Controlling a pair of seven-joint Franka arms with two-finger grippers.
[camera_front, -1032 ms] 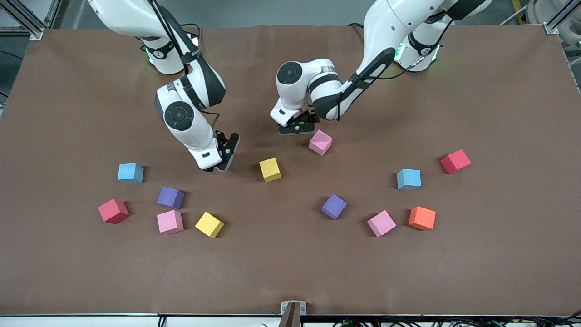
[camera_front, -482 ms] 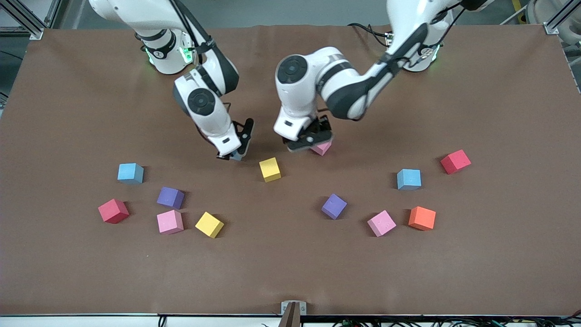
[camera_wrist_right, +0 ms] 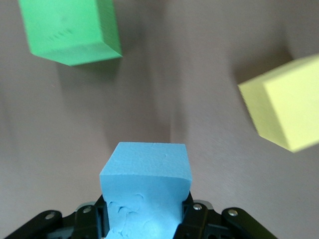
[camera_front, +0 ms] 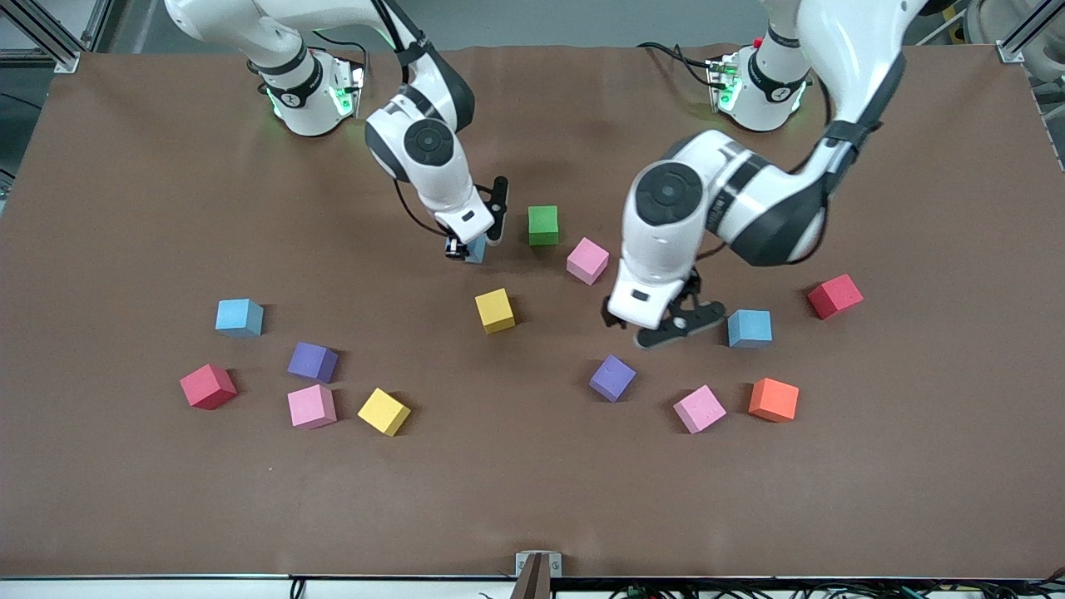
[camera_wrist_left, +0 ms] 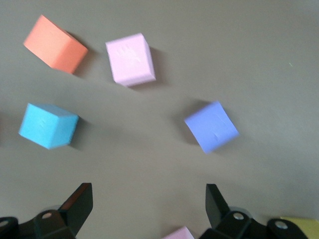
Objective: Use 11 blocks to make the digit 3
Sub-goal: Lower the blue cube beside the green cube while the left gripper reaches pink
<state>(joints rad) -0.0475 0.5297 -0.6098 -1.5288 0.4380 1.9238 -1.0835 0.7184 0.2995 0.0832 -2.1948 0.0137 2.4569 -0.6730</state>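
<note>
Blocks lie scattered on the tabletop (camera_front: 125, 208). My right gripper (camera_front: 474, 247) clamps a light blue block (camera_wrist_right: 145, 186) beside the green block (camera_front: 543, 225); my left gripper (camera_front: 666, 326), jaws spread wide, hovers tilted near another blue block (camera_front: 750, 328).

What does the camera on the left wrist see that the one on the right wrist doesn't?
Only the left wrist view shows the orange block, a pink block, a purple block, a light blue block on the table, and the left gripper open above them. Only the right wrist view shows the green block and the right gripper shut on another light blue block. Both share the brown table; whether the yellow seen in each is the same block, I cannot tell.
</note>
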